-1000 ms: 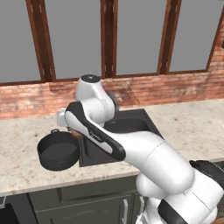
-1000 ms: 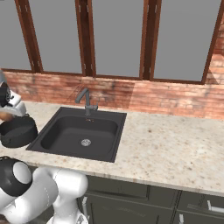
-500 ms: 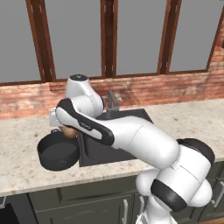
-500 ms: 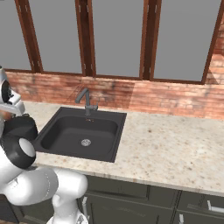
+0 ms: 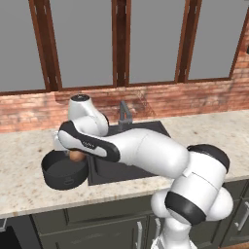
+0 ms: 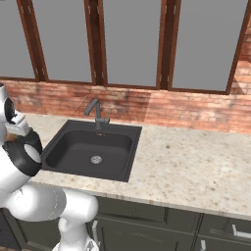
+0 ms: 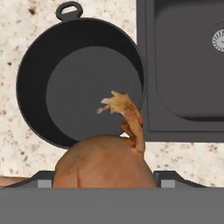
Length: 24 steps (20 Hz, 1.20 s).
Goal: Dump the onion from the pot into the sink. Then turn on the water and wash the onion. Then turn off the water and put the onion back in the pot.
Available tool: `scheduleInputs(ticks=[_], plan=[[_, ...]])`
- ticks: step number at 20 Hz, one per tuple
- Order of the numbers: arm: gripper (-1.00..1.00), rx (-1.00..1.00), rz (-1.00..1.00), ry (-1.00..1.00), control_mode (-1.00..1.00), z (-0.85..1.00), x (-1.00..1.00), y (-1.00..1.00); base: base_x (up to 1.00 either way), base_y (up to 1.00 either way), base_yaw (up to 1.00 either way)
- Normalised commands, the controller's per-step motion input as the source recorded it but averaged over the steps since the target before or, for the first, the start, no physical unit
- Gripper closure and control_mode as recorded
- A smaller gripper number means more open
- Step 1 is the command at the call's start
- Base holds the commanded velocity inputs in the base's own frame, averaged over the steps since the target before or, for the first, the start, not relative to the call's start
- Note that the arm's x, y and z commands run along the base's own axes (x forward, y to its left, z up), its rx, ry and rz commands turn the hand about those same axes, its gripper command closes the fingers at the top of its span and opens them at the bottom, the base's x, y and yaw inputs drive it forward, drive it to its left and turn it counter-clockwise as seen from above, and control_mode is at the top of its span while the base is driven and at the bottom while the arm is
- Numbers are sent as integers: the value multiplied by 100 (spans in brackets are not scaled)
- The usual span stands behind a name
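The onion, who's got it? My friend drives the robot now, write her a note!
Gripper: shut on the small orange-brown onion, held above the round black pot.
Pot: empty, on the speckled counter beside the matte black sink.
Sink: no water seen running from the faucet.
Done: onion is out of the sink.
Left: lower the onion into the pot and let go.

arm (image 5: 146,153): glossy white, smooth rounded tube links
joints: black bands and caps between links; one oval black panel with faint small markings on link near wrist
base column (image 5: 192,204): bulbous white segments, wide black ring at the lower joint
right view: white rounded links, black round cap (image 6: 24,152)
cables/screws: can't tell
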Motion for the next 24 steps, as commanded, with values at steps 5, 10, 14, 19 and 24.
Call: scheduleInputs(ticks=[5,10,14,19,24], plan=[[100,0,0,0,-100,-26,19,16,0,0,0],[100,0,0,0,-100,-13,23,20,0,0,0],[100,0,0,0,-100,-9,18,18,0,0,0],[100,-1,0,0,-100,-13,15,13,0,0,0],[100,-1,0,0,-100,-18,14,8,0,0,0]])
